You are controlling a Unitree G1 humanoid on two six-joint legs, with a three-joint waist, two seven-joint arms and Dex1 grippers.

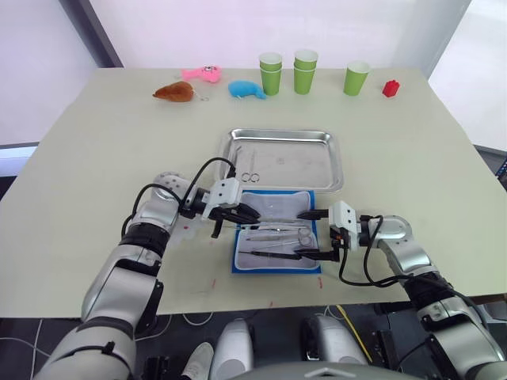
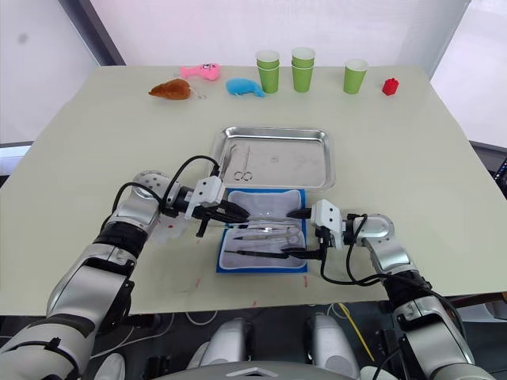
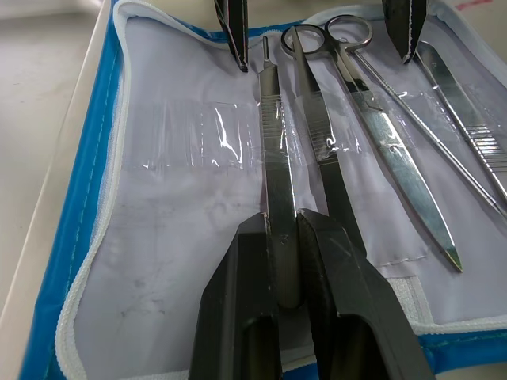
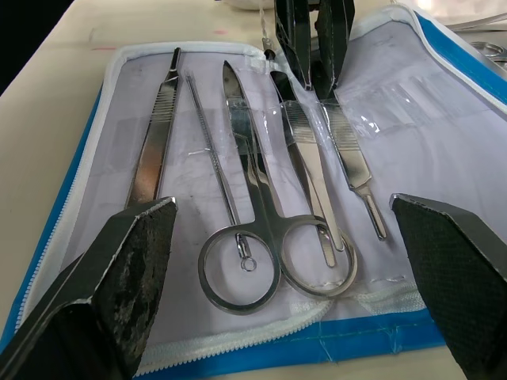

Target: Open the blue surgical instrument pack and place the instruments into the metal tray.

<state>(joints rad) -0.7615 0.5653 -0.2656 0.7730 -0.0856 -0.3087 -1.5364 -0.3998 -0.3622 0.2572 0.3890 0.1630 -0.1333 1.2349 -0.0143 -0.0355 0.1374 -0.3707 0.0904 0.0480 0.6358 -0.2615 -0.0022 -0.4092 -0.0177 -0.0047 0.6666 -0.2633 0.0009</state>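
— Pale surface (image 1: pixel 95 198), and what on it?
— Tray (image 1: pixel 333 170) first, one pair of scissors (image 1: pixel 252 168) already in it. Just nearer the robot lies the pack (image 1: pixel 277 237), open flat, lining up, more tools in its clear pockets.
— Left pincer (image 3: pixel 285 237)?
— Nearly shut on a flat silver handle (image 3: pixel 277 174) that is tucked under the pocket film.
— Right pincer (image 4: pixel 285 237)?
— Wide open, empty, fingertips straddling the ring scissors (image 4: pixel 261 237) at the pack's other end.
— How to do it well?
— My judgement: slide the handle lengthwise out of the pocket, keep it low, then lift towards the tray. The right could steady the pack if it drags.
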